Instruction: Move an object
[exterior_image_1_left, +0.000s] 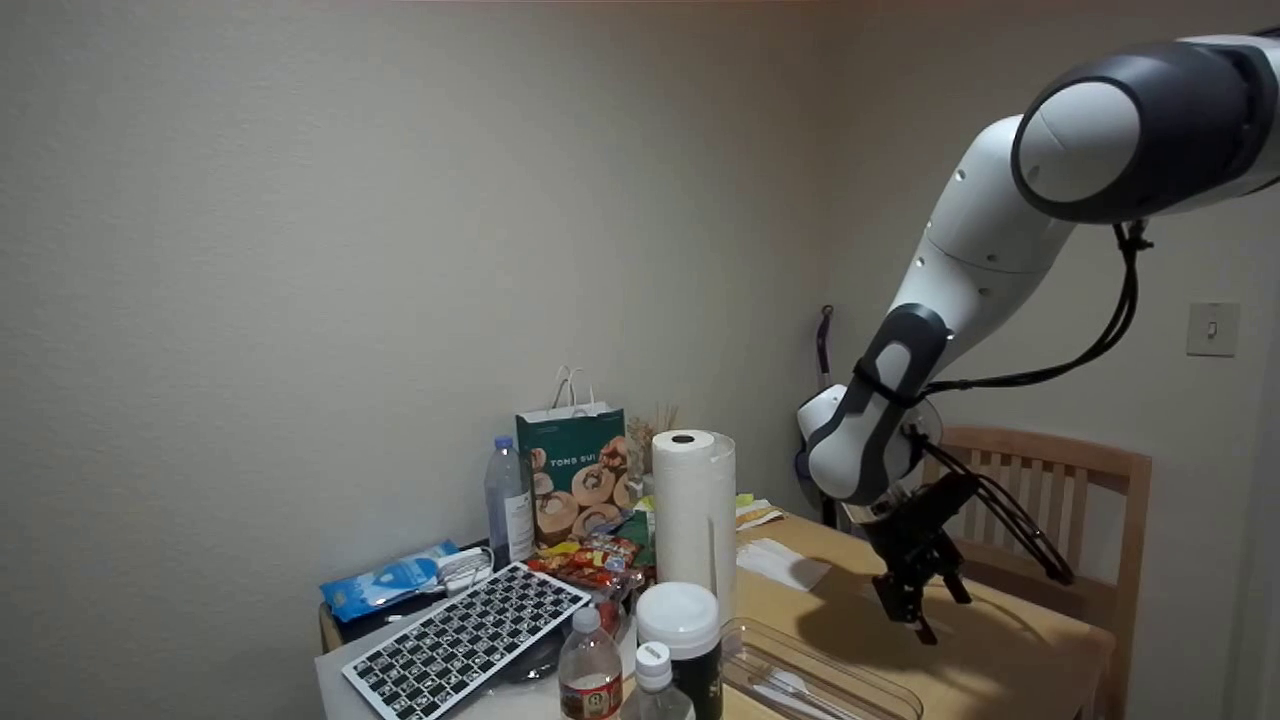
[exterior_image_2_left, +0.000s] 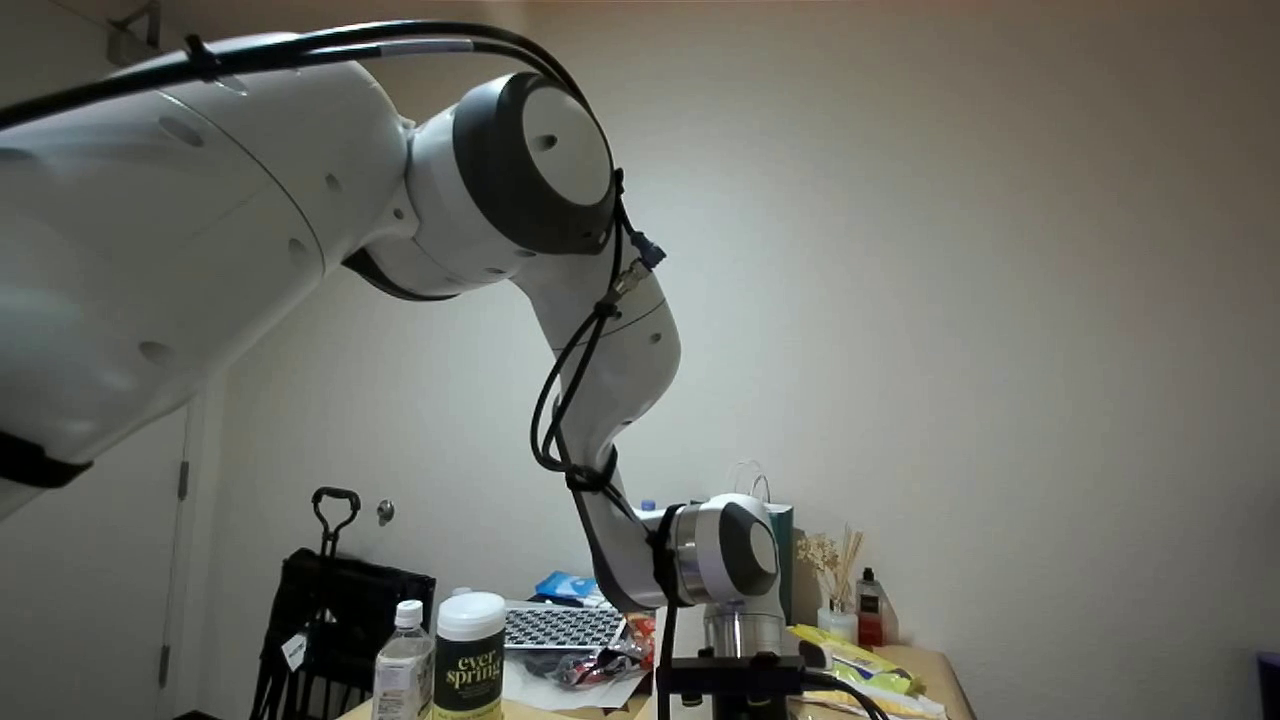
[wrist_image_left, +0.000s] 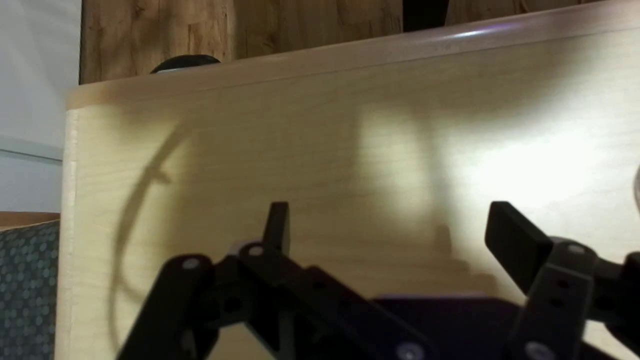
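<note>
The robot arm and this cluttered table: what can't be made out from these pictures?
Robot arm, both exterior views: cut off by the side edge; base unseen.
Red-labelled bottle, in an exterior view: foot below the bottom edge.
White bottle label, in an exterior view: print too blurred to read.
Black rounded thing, wrist view: partly hidden by the table edge.
Curved thing, wrist view: cut off by the right edge.

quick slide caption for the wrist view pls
Wrist view: the open gripper above a light wood table, a thin curved shadow and bright glare on its surface, brown floor past its edge.
</note>
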